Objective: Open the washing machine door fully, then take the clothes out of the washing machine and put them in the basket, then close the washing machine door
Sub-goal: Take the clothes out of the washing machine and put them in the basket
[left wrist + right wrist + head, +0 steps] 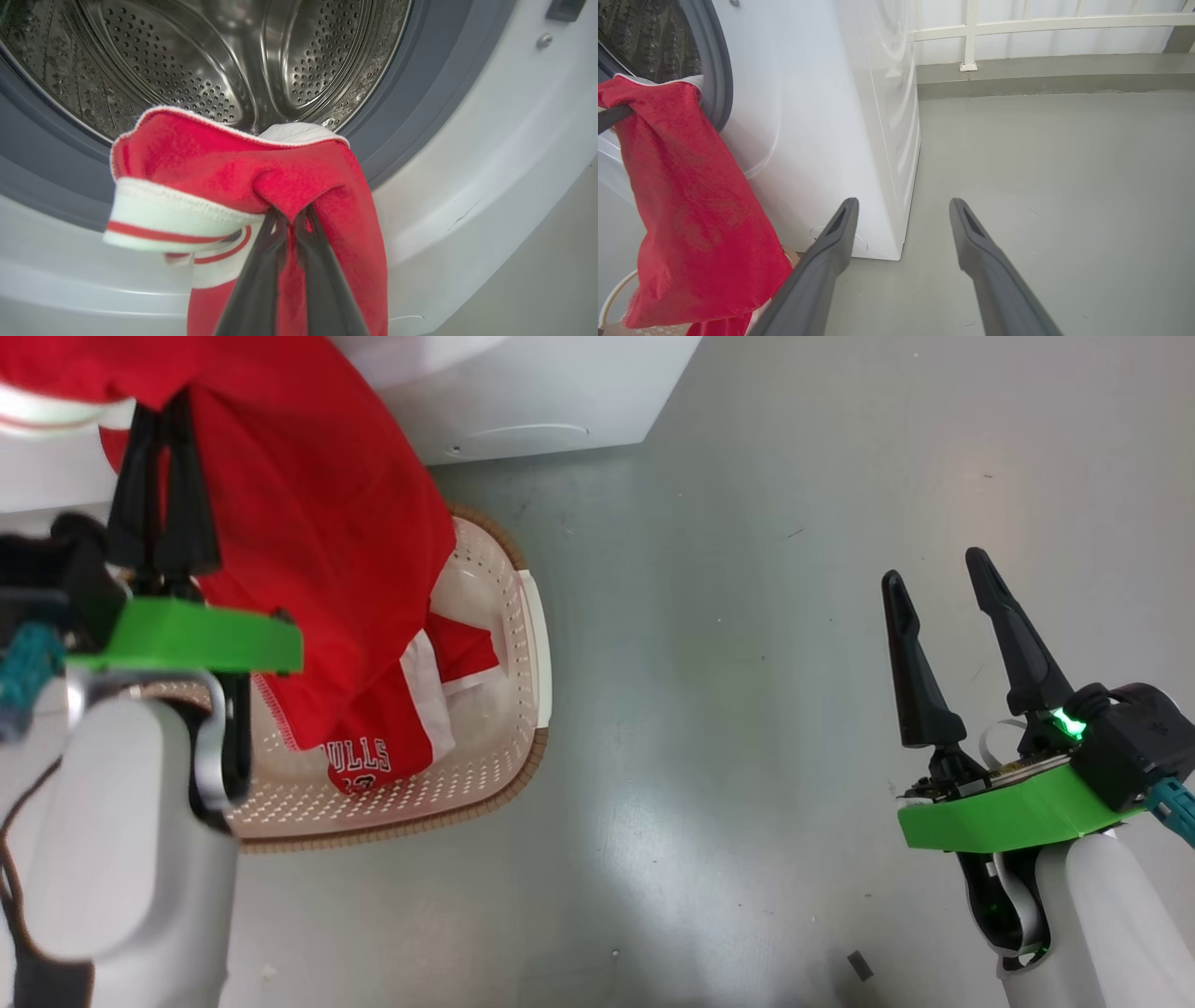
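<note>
The left tool (161, 406) is at the upper left of the head view. Its two dark fingers are pressed close together, and they pinch a fold of a red jersey (327, 523). In the left wrist view the same fingers (261, 261) come up from the bottom middle and bite into the red cloth near its white and red trim. The jersey hangs down from the pinch. Its lower end drops over the basket (523, 775) at the lower left of the head view. A second red jersey (373, 751) lies inside the basket, with white letters showing on it.

Just past the held jersey, the top of the left wrist view shows the washing machine (467, 163). Its shiny steel drum (210, 56) is full of little holes, and a grey ring (420, 93) runs round the mouth. The top edge of the jersey is right in front of the mouth.

The right tool (934, 567) is at the lower right of the head view. Its fingers are spread wide and hold nothing. It hangs over the bare grey floor (747, 709), well apart from the basket. In the right wrist view the white side of the machine is at the upper left, and a white railing (1017, 23) runs along the top.
</note>
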